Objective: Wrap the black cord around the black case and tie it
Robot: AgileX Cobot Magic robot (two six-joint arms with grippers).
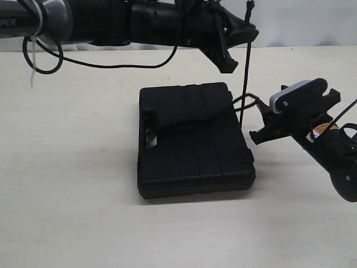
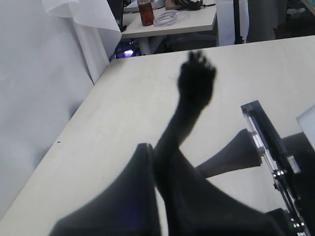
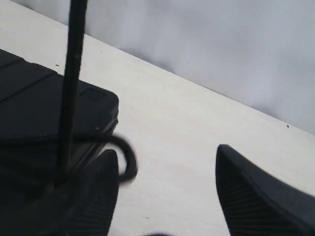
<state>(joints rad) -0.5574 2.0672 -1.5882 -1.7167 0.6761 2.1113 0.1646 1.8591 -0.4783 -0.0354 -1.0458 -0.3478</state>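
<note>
The black cord [image 1: 245, 78] rose taut at the left gripper [image 1: 240, 47], its jaws too blurred to judge, while the right gripper [image 1: 262, 121] stood open-jawed beside the black case [image 1: 195, 151].

The left arm [image 1: 156, 22] is recorded as black, with a grey tube [image 1: 53, 17] bearing white lettering [image 1: 6, 22], a white zip tie [image 1: 33, 56] and a looped black cable [image 1: 111, 66]. On the black right gripper [image 1: 259, 120], a silver-grey plate [image 1: 290, 95] and an orange label [image 1: 319, 129] are noted.

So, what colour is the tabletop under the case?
The tabletop is pale beige, clearest in the exterior view.
</note>
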